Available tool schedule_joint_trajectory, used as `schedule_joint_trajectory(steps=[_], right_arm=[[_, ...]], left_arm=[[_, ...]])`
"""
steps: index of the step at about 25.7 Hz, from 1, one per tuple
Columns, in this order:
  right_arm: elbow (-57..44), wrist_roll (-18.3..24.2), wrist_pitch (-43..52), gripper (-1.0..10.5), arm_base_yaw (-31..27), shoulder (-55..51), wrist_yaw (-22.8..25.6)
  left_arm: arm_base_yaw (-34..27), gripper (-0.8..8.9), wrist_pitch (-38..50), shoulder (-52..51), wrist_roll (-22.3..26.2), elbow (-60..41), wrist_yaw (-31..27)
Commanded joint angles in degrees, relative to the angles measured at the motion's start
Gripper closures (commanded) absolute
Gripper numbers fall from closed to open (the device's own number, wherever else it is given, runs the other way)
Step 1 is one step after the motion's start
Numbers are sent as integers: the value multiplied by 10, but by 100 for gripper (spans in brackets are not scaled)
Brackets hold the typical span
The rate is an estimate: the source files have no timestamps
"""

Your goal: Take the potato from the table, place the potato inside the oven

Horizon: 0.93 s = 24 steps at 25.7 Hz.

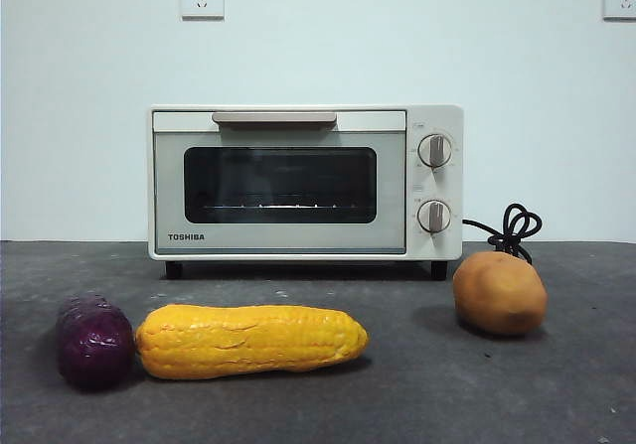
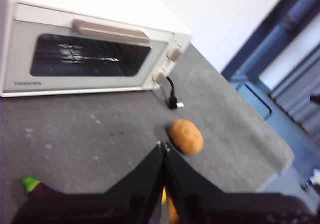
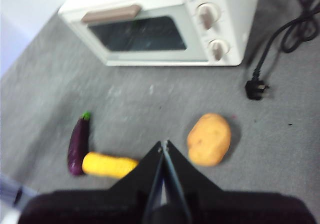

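Observation:
The tan-brown potato rests on the dark grey table, right of the corn and in front of the oven's knob side. It also shows in the left wrist view as the potato and in the right wrist view as the potato. The cream Toshiba oven stands behind with its glass door closed; both wrist views show the oven. My left gripper and right gripper hover above the table, both shut and empty, each well away from the potato.
A yellow corn cob and a dark purple vegetable lie at the front left. The oven's black cord coils behind the potato, its plug lying on the table. The table edge drops off past the potato.

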State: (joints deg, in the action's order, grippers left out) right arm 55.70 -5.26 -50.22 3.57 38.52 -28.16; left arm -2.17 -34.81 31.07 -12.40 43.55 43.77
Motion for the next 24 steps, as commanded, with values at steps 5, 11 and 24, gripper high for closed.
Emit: schedule_joint_trajectory(steps=[5, 11, 24], right_arm=[[133, 119, -149, 958, 20, 79, -5], [148, 127, -170, 883, 37, 96, -3], [148, 83, -169, 257, 37, 110, -2]], left_arm=[[18, 820, -100, 26, 104, 75, 13], [27, 820, -110, 26, 112, 94, 10], [30, 821, -88, 30, 113, 94, -3]])
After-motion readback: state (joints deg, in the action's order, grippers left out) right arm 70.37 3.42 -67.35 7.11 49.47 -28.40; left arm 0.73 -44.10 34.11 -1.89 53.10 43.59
